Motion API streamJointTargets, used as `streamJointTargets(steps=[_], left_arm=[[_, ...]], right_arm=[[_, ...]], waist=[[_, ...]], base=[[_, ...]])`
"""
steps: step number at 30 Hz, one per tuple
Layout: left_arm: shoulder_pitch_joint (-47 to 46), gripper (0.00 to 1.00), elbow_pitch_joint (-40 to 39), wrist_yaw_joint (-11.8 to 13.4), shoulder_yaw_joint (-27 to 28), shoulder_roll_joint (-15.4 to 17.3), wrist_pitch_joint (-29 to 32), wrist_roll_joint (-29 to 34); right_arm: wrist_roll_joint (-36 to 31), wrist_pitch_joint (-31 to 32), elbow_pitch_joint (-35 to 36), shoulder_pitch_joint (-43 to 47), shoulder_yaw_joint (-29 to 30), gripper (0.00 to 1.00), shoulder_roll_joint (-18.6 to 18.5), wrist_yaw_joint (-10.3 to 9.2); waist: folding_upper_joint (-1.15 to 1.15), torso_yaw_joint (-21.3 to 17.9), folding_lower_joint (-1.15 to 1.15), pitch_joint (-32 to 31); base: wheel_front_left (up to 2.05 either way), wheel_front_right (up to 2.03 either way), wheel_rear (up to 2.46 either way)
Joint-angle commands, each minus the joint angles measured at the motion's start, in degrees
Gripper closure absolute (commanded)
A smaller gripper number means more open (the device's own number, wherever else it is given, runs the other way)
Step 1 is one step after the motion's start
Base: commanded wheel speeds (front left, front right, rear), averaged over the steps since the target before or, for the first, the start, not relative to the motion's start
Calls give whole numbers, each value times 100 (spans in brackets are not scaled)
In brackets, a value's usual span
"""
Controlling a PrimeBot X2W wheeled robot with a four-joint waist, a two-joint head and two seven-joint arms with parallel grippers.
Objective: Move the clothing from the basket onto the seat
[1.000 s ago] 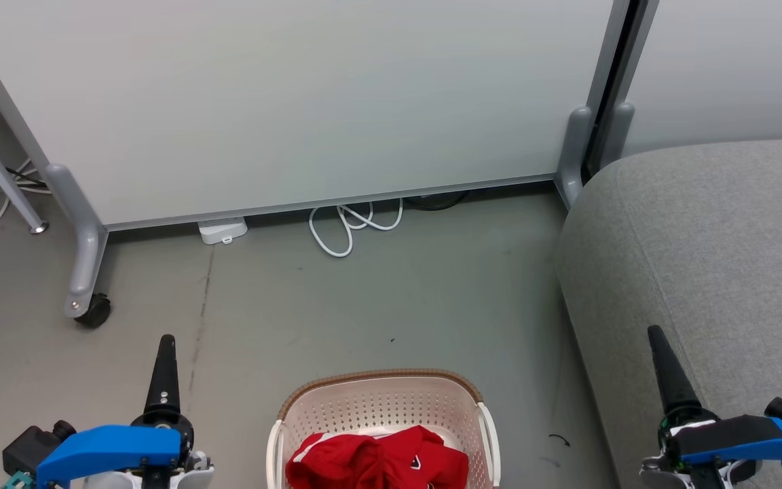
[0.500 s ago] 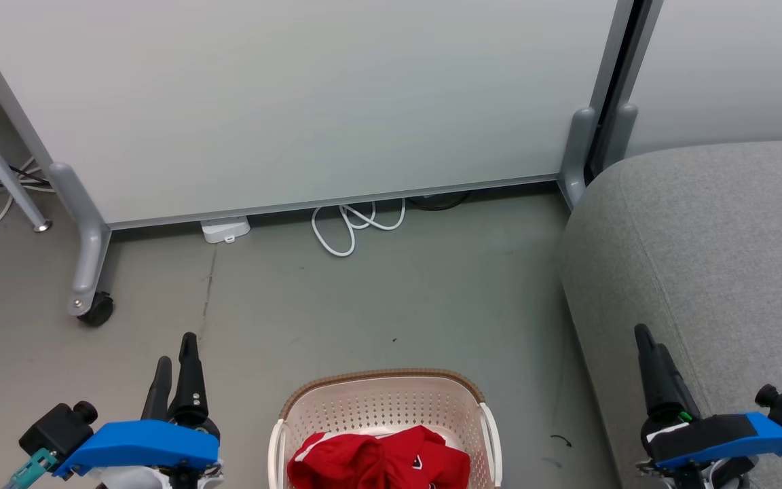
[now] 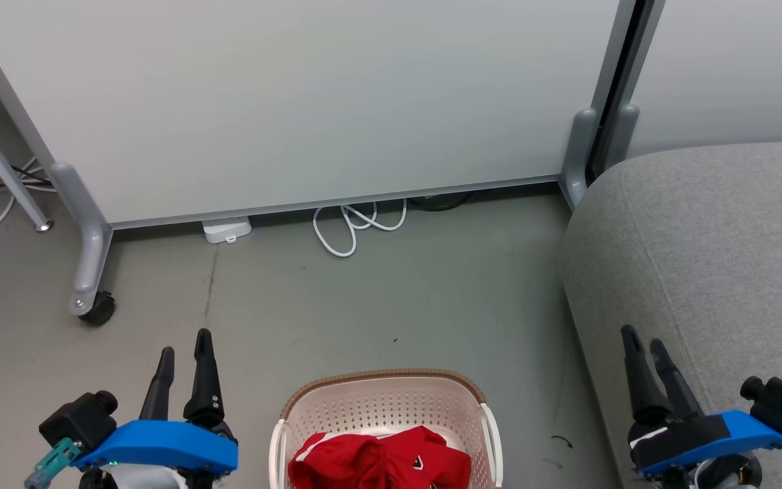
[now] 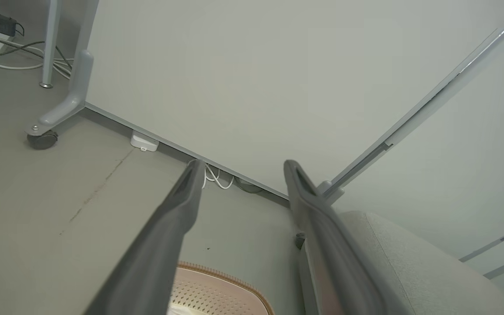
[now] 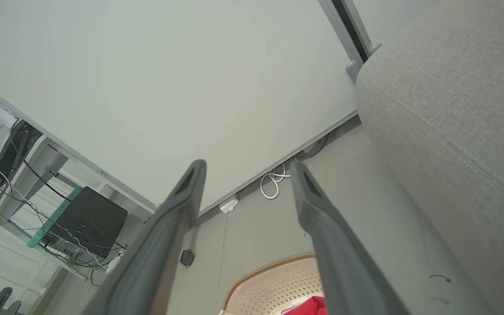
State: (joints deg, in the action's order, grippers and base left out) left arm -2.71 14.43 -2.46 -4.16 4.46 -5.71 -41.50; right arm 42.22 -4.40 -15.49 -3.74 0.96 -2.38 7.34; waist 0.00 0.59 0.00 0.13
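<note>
Two hands are raised, one on each side of the basket. The left hand (image 3: 185, 341) has its two long, dark, tapered fingers (image 3: 205, 380) spread wide with nothing between them. The right hand (image 3: 642, 336) is likewise spread wide and empty. Each hand is mounted behind a smooth blue housing (image 3: 160, 443).

The clothing (image 3: 381, 465) is soft, bright red fabric with white trim and a small dark emblem. It lies crumpled inside the basket (image 3: 381, 404), between the two hands and below their fingertips in the head view, and it touches neither hand.

The basket is cream-white plastic with a perforated wall, rounded corners and a brown rim band. It stands on the matte grey floor (image 3: 432, 299), well apart from the floor's far edge.

The seat (image 3: 703, 258) is grey woven upholstery with a rounded edge. It stands just beside the right hand, and a strip of floor separates it from the basket.

At the floor's far edge stand a smooth pale partition panel (image 3: 296, 102), a black caster (image 3: 96, 311) and a looped white cable (image 3: 354, 227).
</note>
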Motion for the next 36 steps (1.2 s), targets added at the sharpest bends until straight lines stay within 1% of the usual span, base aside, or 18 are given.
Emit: streamJointTargets(steps=[1, 16, 31, 36], left_arm=[[-66, 0, -75, 30, -39, 56, -78, 259], [-14, 0, -75, 94, -169, 85, -304, 1151], [12, 0, 78, 61, -149, 10, -518, 1759], [18, 0, 126, 3, -128, -16, -579, 1897]], right_arm=[[-253, -70, 80, -85, -17, 0, -42, 14], [-1189, -210, 83, -82, -35, 0, -50, 15], [-2003, -378, 14, -103, -62, 0, -56, 16], [-2201, -437, -36, -110, -69, 0, -57, 17]], waist=[[0, 5, 0, 2], [0, 24, 0, 1], [0, 45, 0, -20], [0, 55, 0, -33]], base=[[0, 0, 0], [0, 0, 0], [0, 0, 0], [0, 0, 0]])
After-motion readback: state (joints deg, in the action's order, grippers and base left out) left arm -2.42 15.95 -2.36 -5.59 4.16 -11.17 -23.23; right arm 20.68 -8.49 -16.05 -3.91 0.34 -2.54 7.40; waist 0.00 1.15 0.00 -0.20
